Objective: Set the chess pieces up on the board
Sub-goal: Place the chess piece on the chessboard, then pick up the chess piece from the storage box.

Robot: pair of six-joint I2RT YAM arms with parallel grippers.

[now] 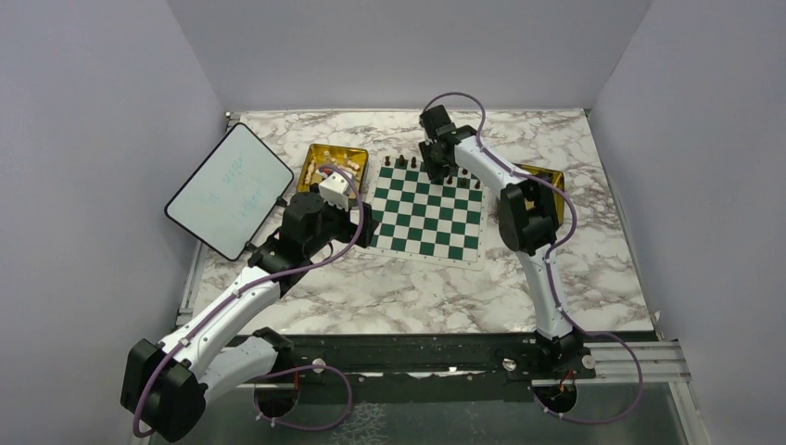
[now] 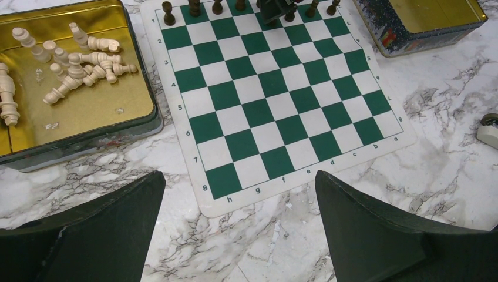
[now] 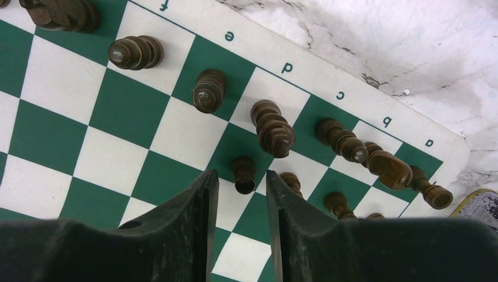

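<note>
The green-and-white board (image 1: 426, 211) lies mid-table. Several dark chess pieces (image 3: 273, 126) stand along its far edge, from the left corner to the right. My right gripper (image 3: 241, 176) hangs over that row, its jaws a little apart, open. A dark pawn (image 3: 243, 169) stands upright between the fingertips with a gap on each side. My left gripper (image 2: 239, 176) is wide open over bare marble just off the board's (image 2: 276, 100) near left corner, holding nothing. Cream chess pieces (image 2: 76, 61) lie jumbled in a gold tray (image 2: 88, 126) left of the board.
A second gold tin (image 2: 423, 23) sits right of the board, partly under the right arm. A rounded white tablet (image 1: 227, 190) leans at the far left. A small white object (image 2: 487, 132) lies on the marble to the right.
</note>
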